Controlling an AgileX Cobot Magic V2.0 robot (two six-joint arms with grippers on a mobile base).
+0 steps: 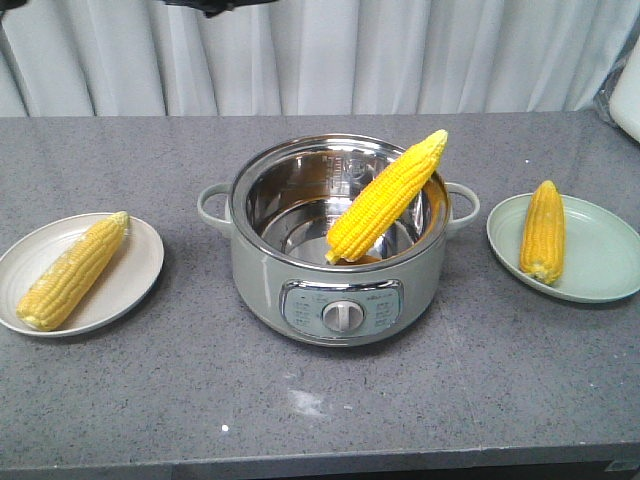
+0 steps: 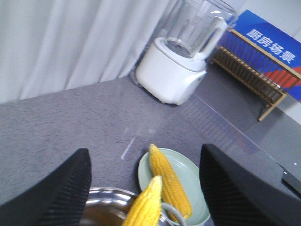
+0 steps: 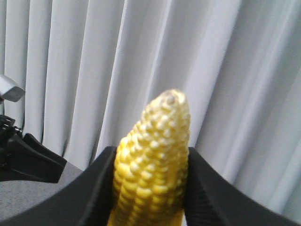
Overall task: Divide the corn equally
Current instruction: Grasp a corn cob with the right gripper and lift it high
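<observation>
Corn, four bright yellow tapered cobs: first cob clamped tip-up between the right fingers; second cob leaning in one grey steel-lined electric pot below the parted left fingers. Third cob lies on one round pale green plate beyond the left fingers, fourth cob on one round beige plate, grey worktop.

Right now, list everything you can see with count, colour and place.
counter: one, speckled grey
pot: one, grey-green, steel inside; counter centre
plates: two, beige and pale green; flanking pot
corn: four, yellow; one leaning in pot, one per plate, one in right gripper
blender: one, white, clear jug; by curtain
rack: one, wooden; beside blender
sign: one, blue; by rack
curtain: white; behind counter
left gripper: black, open; above pot
right gripper: black, shut on corn
</observation>
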